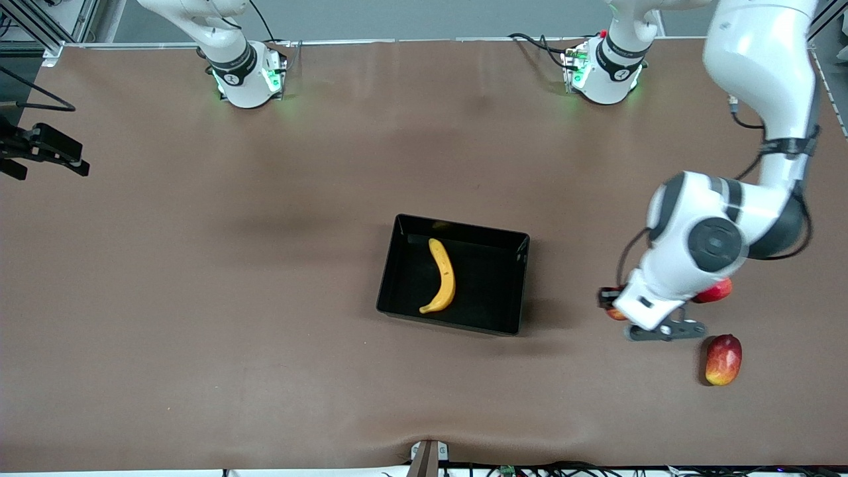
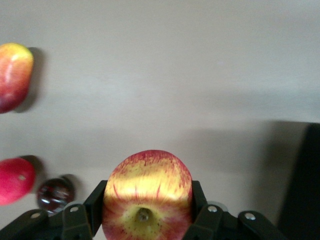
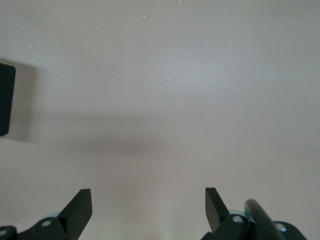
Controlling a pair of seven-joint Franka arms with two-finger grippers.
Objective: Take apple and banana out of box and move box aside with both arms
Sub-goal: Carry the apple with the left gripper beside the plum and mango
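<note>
The box (image 1: 404, 278), a shallow black tray, sits mid-table with the yellow banana (image 1: 442, 277) lying inside it. My left gripper (image 1: 617, 309) is over the bare table between the box and the loose fruits, toward the left arm's end. It is shut on the red apple with yellow streaks (image 2: 147, 180), whose pale stem end faces the wrist camera. In the front view only a red sliver of the apple (image 1: 615, 314) shows under the hand. My right gripper (image 3: 148, 197) is open with nothing between its fingers, over bare table, with a box corner (image 3: 5, 100) in sight.
An oblong red-yellow mango (image 1: 723, 359) lies nearer the front camera than the left hand. A round red fruit (image 1: 717, 290) is partly hidden by the left arm, and a small dark purple fruit (image 2: 54, 192) lies beside it. The box wall (image 2: 306, 185) shows in the left wrist view.
</note>
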